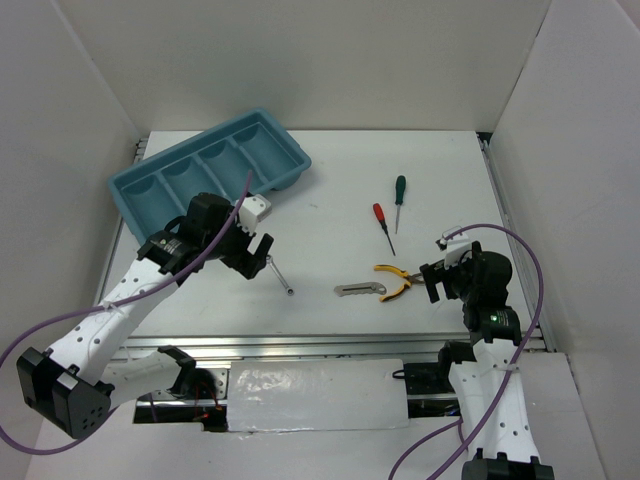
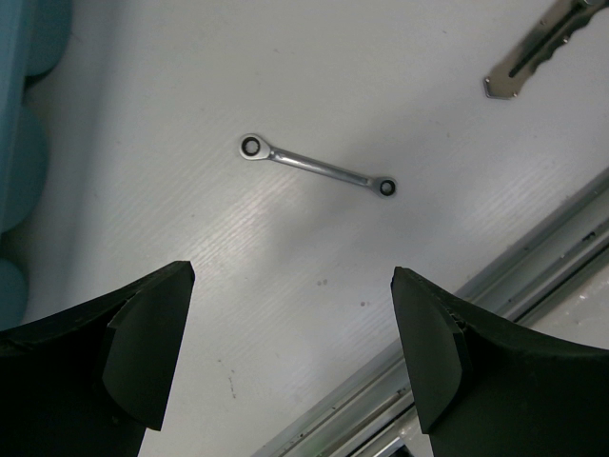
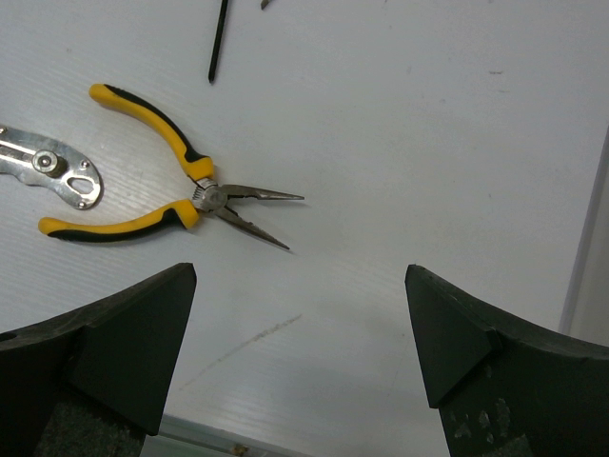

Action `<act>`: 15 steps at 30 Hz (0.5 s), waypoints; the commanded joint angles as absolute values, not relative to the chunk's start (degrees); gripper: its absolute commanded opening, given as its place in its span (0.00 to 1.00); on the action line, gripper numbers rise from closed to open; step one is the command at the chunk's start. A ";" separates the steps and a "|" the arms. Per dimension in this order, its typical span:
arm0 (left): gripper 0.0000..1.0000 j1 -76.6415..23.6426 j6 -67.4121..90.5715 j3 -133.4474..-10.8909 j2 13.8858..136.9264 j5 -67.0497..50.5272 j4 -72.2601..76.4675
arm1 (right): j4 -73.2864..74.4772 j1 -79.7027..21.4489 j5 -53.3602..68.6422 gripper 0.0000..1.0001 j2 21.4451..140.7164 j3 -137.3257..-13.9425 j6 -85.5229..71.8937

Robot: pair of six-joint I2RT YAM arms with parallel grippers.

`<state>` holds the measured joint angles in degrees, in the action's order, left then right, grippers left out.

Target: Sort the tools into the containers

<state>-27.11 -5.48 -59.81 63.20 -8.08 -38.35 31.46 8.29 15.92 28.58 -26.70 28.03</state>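
The light blue tray (image 1: 290,160) with four compartments stands at the back left. A thin silver wrench (image 1: 279,275) lies on the table just right of my left gripper (image 1: 248,250), which is open and empty above it; the wrench also shows in the left wrist view (image 2: 317,168). The yellow-handled pliers (image 1: 394,282) and grey folding knife (image 1: 359,290) lie left of my right gripper (image 1: 437,282), open and empty. The pliers show in the right wrist view (image 3: 157,181), with the knife (image 3: 52,171) beside them. The green screwdriver (image 1: 399,198) and red screwdriver (image 1: 383,225) lie farther back.
White walls enclose the table on the left, back and right. A metal rail (image 1: 330,345) runs along the near edge, also seen in the left wrist view (image 2: 495,286). The tray's edge (image 2: 19,114) shows at the left of that view.
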 commanded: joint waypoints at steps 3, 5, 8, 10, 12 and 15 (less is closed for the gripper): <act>0.99 -25.93 -2.36 -58.97 60.03 -1.84 -34.01 | 32.08 8.79 15.91 1.00 28.13 -29.45 28.04; 0.99 -25.14 -6.84 -58.54 59.51 -6.22 -34.89 | 32.08 8.61 16.00 1.00 28.04 -29.44 28.12; 0.93 -25.05 -10.62 -57.66 60.02 -8.17 -33.84 | 32.08 8.70 16.52 1.00 28.47 -29.53 28.21; 0.90 -24.87 -17.47 -59.75 63.17 -12.46 -35.59 | 32.08 8.79 16.35 1.00 28.65 -29.53 28.13; 0.90 -24.08 -28.14 -61.51 65.47 -17.99 -39.61 | 32.08 8.70 16.35 1.00 28.57 -29.53 28.21; 0.93 -27.32 -42.55 -67.29 71.25 -20.13 -45.94 | 32.26 8.70 16.52 1.00 28.74 -29.53 28.30</act>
<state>-25.26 -24.60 -61.65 67.83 -14.26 -40.12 31.51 8.29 15.92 28.60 -26.70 28.03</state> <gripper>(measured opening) 0.930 0.994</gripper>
